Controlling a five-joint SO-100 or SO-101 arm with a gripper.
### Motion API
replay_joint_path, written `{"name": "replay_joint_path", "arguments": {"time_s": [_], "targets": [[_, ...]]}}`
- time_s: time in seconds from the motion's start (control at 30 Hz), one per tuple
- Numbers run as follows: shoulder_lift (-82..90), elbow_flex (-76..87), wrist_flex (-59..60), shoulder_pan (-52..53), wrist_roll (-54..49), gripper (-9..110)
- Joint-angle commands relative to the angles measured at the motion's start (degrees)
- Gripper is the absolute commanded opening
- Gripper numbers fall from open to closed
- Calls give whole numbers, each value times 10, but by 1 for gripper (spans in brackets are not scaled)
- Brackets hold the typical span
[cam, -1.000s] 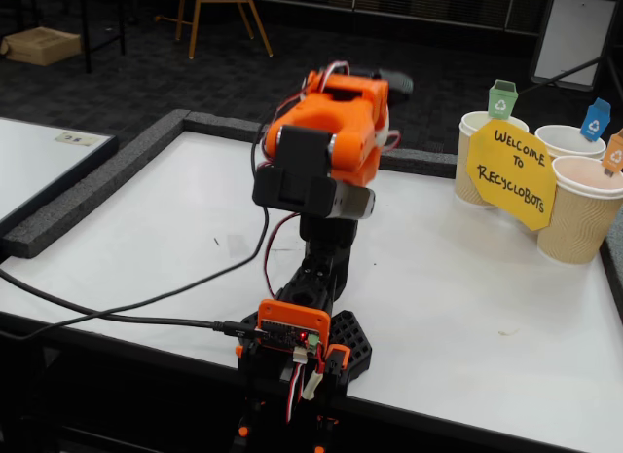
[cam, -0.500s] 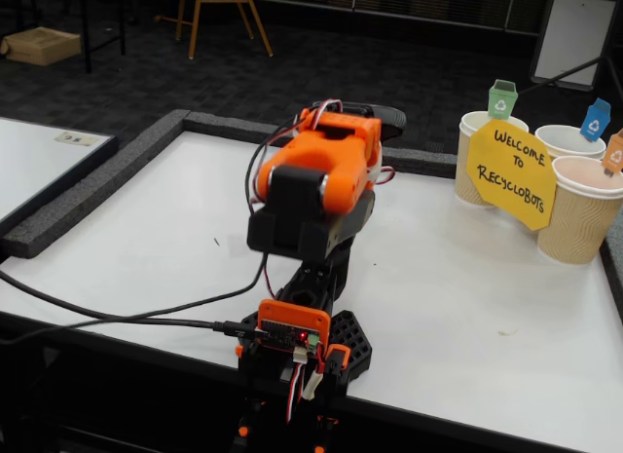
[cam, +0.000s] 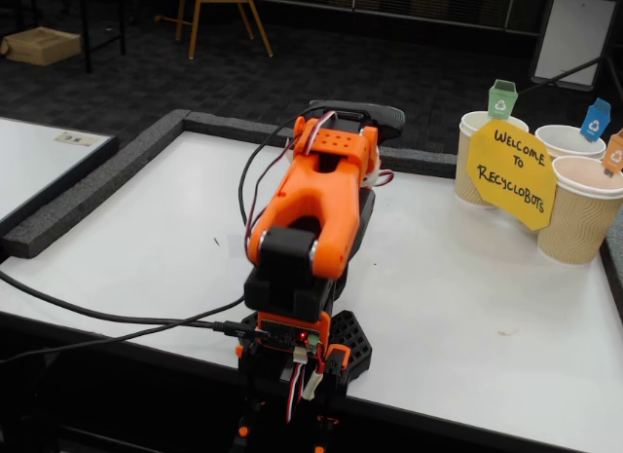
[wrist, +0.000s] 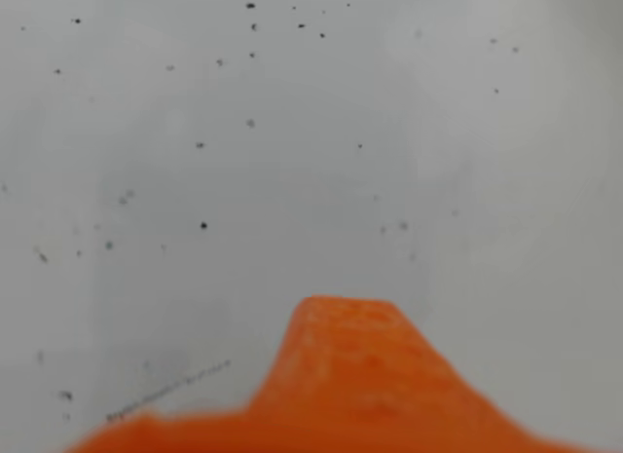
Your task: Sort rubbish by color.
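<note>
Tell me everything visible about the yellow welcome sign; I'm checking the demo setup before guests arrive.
The yellow sign looks like a flat card cut as a rough octagon, hand-lettered in black "WELCOME TO RECYCLOBOTS". In the fixed view it stands upright, slightly tilted, at the table's far right, in front of three beige ribbed paper cups, apparently leaning on them and covering part of each. Nothing else touches it.

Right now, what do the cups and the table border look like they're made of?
The cups look like beige ribbed paper, matte, with vertical corrugations on the walls. The table border looks like dark grey foam: a coarse, speckled, dull surface with soft edges, though rubber is possible.
</note>
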Motion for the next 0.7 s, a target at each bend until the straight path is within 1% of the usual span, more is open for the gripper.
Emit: {"name": "replay_joint_path", "arguments": {"time_s": [0.0,0.43,0.67], "targets": [[31,-15,1,-8,11,0],[31,-15,2,-22,10,0],[31,-15,0,0,11,0]]}}
